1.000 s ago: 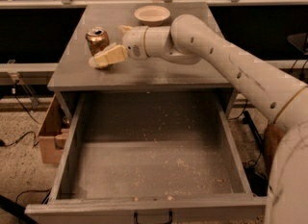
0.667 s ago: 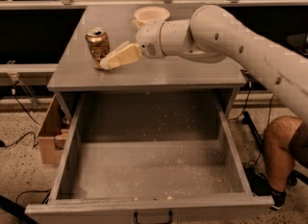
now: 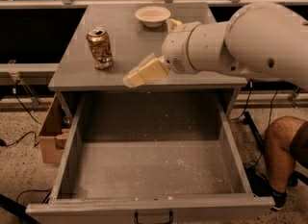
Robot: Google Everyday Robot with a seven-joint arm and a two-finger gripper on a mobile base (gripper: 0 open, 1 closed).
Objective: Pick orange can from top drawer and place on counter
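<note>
The orange can (image 3: 100, 48) stands upright on the counter (image 3: 139, 40), near its left side. My gripper (image 3: 144, 72) hangs over the counter's front edge, to the right of the can and apart from it. It is open and holds nothing. The white arm (image 3: 240, 40) reaches in from the right. The top drawer (image 3: 149, 170) is pulled fully out below the counter. Its flat bottom holds only crumbs, and the dark handle (image 3: 153, 217) shows on its front.
A pale bowl (image 3: 152, 15) sits at the back middle of the counter. A cardboard box (image 3: 50, 131) stands on the floor left of the cabinet, with cables near it. A person's bare knee (image 3: 284, 141) is at the right, beside the drawer.
My gripper has drawn back from the can, to the right and toward the counter's front edge. The can stays upright where it was set down. The view has not moved.
</note>
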